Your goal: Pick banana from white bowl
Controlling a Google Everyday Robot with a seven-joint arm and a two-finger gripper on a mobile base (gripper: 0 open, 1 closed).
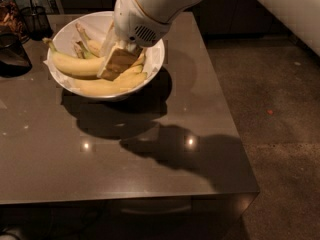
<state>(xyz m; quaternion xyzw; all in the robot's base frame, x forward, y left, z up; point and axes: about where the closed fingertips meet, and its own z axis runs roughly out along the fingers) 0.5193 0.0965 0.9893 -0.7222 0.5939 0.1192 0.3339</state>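
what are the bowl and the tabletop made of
Wide round white bowl: smooth, softly glossy, likely ceramic or plastic. Dark brown tabletop: polished, stone or laminate perhaps; it mirrors lamp spots. The gripper sits in the bowl on the yellow bananas.
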